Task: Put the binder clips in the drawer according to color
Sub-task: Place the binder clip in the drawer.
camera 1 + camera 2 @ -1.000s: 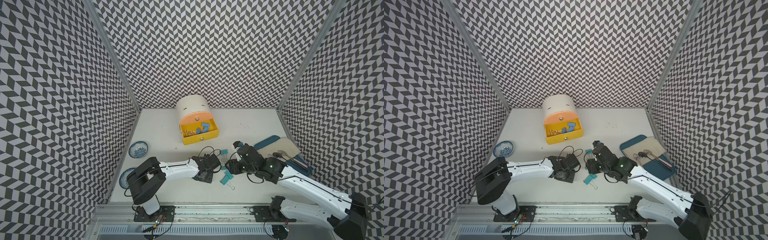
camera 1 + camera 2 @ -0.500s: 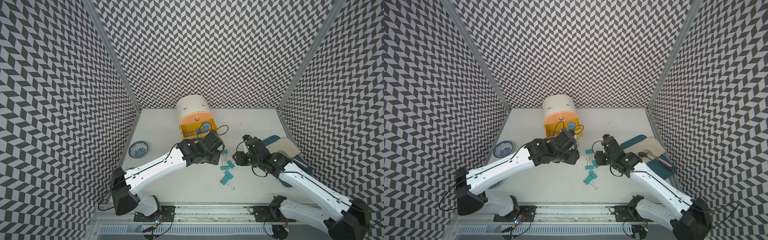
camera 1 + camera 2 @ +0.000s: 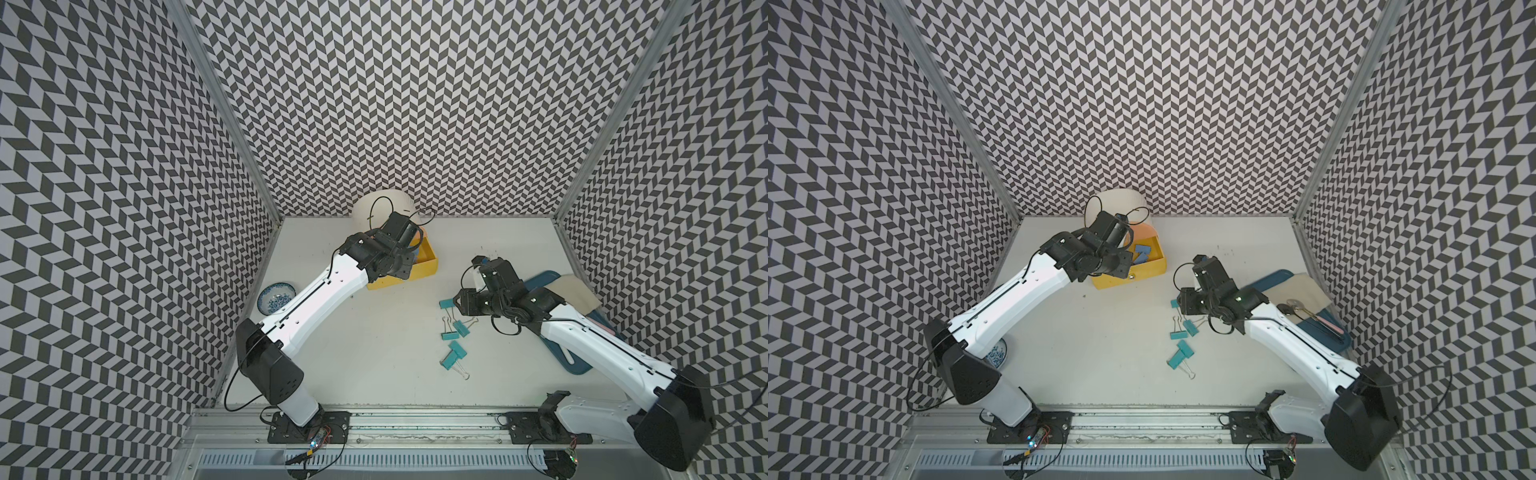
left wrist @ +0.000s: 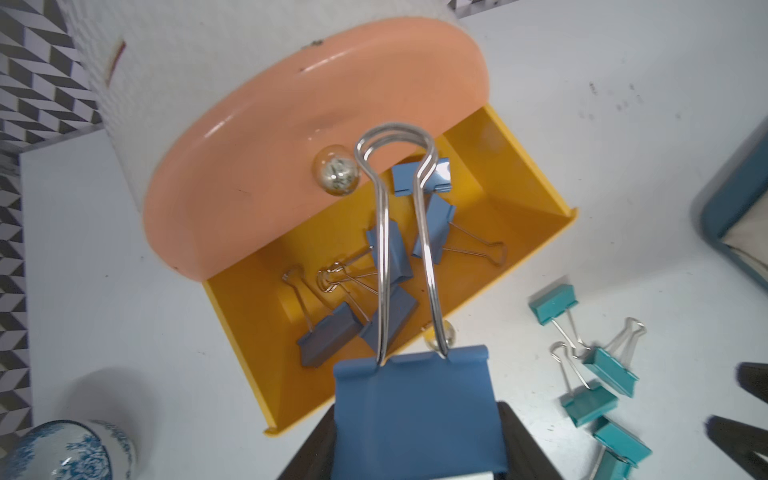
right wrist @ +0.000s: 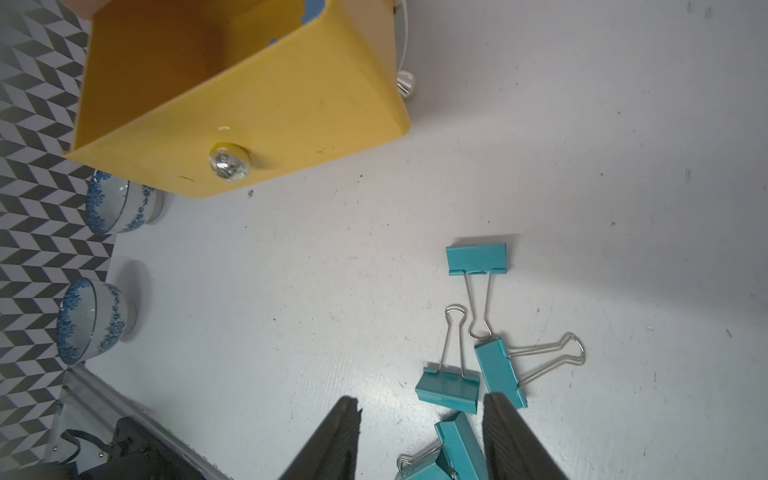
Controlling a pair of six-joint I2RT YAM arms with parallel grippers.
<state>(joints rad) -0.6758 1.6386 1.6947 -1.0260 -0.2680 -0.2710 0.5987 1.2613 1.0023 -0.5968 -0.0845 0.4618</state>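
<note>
Swung up from the table (image 3: 374, 332) since a second ago, the left gripper (image 4: 419, 449) now hangs by the open yellow drawer (image 4: 515, 166), fingers (image 4: 523, 449) clamped on a blue clip (image 4: 415, 399) by its body; the right gripper (image 5: 424, 436) has drawn back above the teal clips (image 5: 478, 257), jaws apart and empty. The held clip's long axis runs along its wire handles, which point from the gripper toward the peach front (image 4: 291, 124) (other blue clips (image 4: 390, 257) already lie inside). Best carry the body further over the drawer, lower, then let go

Left arm (image 3: 320, 299) swung from beside teal clips (image 3: 460, 328) to over yellow drawer (image 3: 422, 271), carrying blue clip (image 4: 415, 415)
</note>
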